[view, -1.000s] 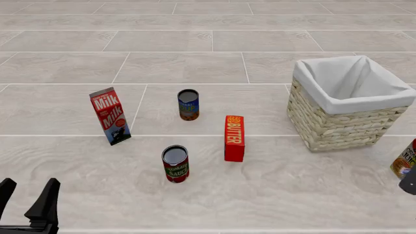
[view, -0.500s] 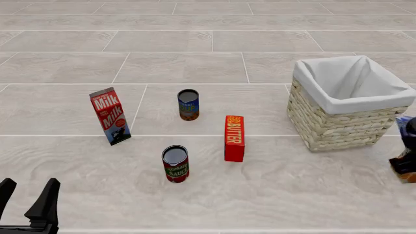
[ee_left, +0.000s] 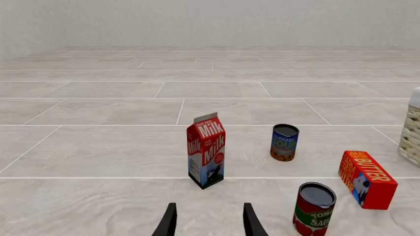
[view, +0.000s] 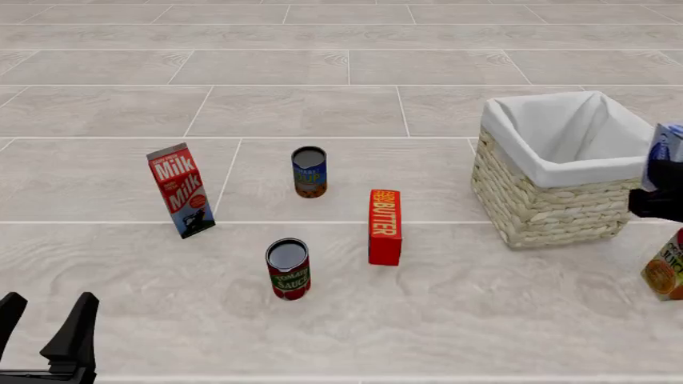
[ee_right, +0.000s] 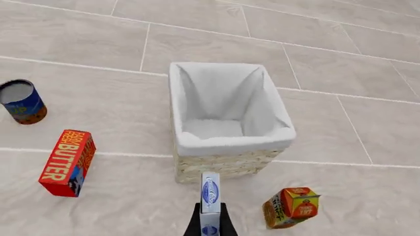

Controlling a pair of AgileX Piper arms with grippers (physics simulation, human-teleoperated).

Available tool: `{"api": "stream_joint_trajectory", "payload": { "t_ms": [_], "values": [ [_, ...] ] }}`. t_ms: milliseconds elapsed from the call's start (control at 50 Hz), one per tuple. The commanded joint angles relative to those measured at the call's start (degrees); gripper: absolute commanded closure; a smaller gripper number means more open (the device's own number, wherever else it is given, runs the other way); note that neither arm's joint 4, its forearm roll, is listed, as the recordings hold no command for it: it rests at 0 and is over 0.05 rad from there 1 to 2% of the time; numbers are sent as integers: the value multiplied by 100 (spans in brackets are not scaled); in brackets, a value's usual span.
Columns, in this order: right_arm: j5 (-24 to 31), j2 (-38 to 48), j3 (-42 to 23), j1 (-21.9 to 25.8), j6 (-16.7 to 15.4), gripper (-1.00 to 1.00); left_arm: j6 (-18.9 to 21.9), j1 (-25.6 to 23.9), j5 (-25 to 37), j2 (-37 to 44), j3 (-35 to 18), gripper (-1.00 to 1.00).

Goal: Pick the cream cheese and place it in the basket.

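R gripper [ee_right: 210,223] is clamping the cream cheese [ee_right: 210,194] on edge, holding it aloft just off the basket [view: 555,210]'s right side, above the orange carton [ee_right: 290,207]. L gripper [ee_left: 208,221] is idling w/ fingers apart near the floor's front-left corner, gripping nothing.

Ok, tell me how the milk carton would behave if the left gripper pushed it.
The milk carton is tall on a narrow base and stands upright, so a high push would likely tip it. Its flat sides suggest it would slide rather than roll. The left gripper is open, well short of it.
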Motion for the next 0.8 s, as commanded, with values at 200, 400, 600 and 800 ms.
{"api": "stream_joint_trajectory", "payload": {
  "t_ms": [200, 400, 600, 800],
  "values": [
    [-177, 151, -672, 381, 427, 100, -2, 0, 0, 0, 0, -100],
    [-28, 466, -1219, 520, 618, 100, -1, 0, 0, 0, 0, -100],
    [-9, 963, -1820, 609, 893, 100, 1, 0, 0, 0, 0, -100],
    [-154, 1702, -2287, 508, 1028, 100, 1, 0, 0, 0, 0, -100]
  ]
}}
